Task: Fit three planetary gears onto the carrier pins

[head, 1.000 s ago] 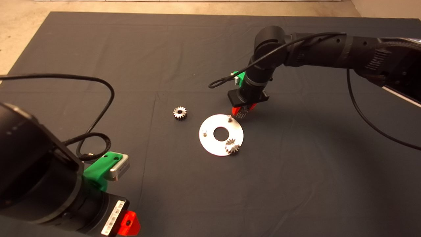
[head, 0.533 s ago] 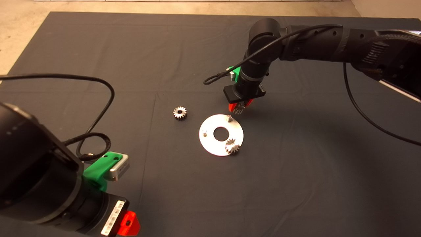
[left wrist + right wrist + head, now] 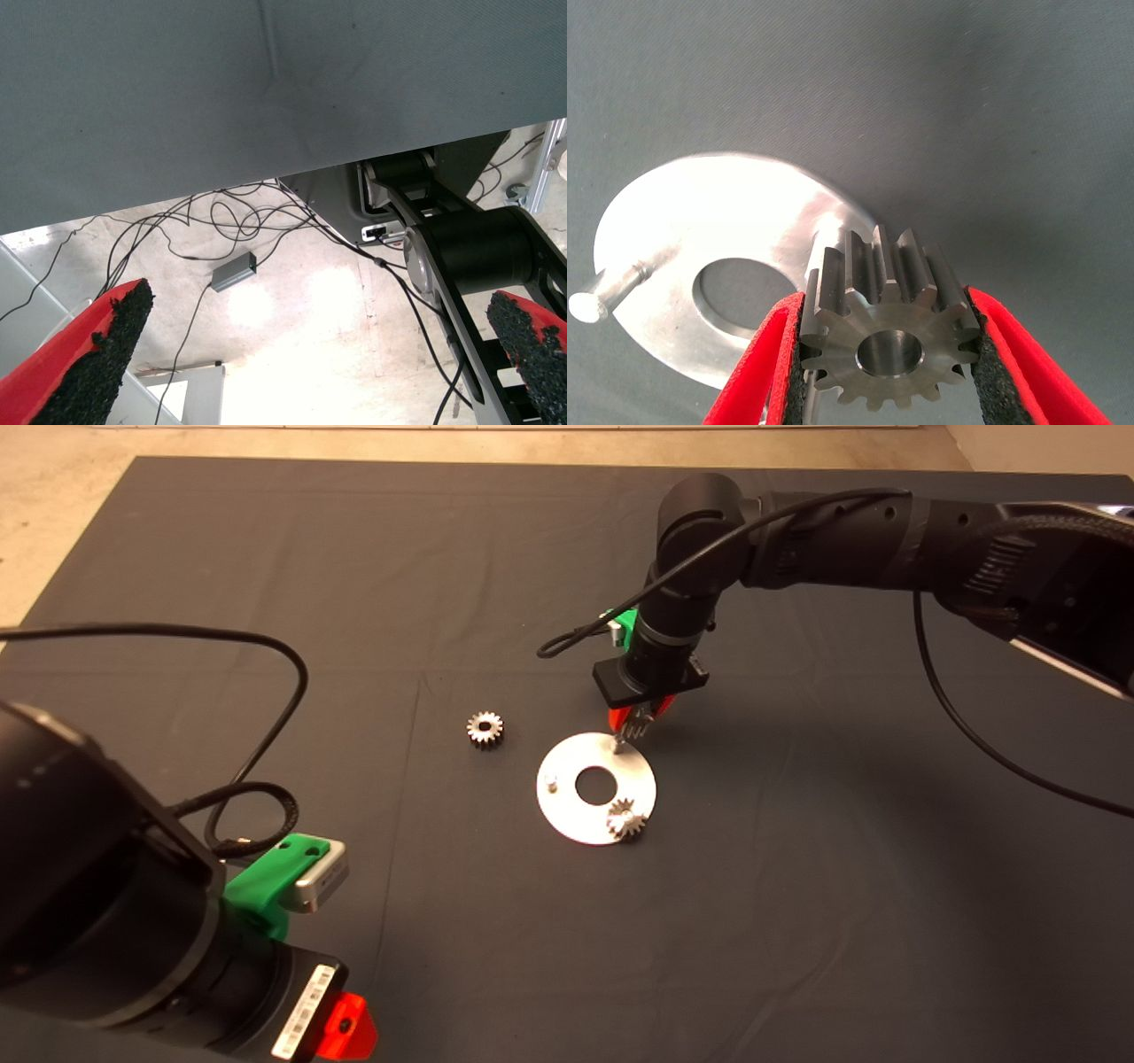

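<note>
Left tool [image 3: 345, 1027]: parked at the near left corner, fingers spread wide; its wrist view alone shows floor cables beyond the mat [image 3: 266, 558]. Round disc [image 3: 567, 815]: mid-counter, one gear seated [image 3: 625, 819] on its near right pin, left pin [image 3: 551, 784] bare. Loose gear [image 3: 485, 729]: left of the disc. Right tool [image 3: 636, 724]: clamping a gear [image 3: 886, 336] over the far pin [image 3: 617, 744], bore visible only from its wrist.
</note>
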Controlling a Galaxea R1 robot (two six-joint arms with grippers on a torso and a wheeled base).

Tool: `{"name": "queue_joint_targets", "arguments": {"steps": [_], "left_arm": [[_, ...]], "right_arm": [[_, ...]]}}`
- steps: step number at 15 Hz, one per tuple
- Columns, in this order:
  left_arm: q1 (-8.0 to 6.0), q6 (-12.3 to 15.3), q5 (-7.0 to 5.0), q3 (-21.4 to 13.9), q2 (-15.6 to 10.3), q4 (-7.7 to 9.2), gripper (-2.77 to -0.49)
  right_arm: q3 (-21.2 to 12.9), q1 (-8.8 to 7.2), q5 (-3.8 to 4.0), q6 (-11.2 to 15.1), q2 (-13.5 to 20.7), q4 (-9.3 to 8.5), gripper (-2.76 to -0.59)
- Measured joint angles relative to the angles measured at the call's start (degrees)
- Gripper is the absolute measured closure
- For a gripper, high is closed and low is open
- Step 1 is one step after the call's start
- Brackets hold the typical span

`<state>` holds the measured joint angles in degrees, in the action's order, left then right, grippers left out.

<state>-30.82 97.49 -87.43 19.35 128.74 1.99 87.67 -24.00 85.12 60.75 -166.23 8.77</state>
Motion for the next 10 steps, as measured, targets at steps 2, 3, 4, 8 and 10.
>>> {"name": "queue_joint_targets", "arguments": {"steps": [2,3,4,8,10], "left_arm": [[0.00,0.0,0.00,0.0,0.0,0.01,-2.75],[0.00,0.0,-0.02,0.0,0.0,0.01,-2.75],[0.00,0.0,0.00,0.0,0.0,0.01,-2.75],[0.01,0.0,0.00,0.0,0.0,0.01,-2.75],[0.01,0.0,-0.02,0.0,0.0,0.01,-2.75]], "right_arm": [[0.1,0.00,0.41,0.0,-0.8,-0.07,-1.07],[0.1,0.00,0.63,0.0,-1.0,-0.09,-1.08],[0.2,0.00,0.98,0.0,-1.1,-0.11,-1.07],[0.3,0.00,1.98,0.0,-1.1,-0.15,-1.07],[0.3,0.00,2.31,0.0,-1.5,-0.15,-1.07]]}}
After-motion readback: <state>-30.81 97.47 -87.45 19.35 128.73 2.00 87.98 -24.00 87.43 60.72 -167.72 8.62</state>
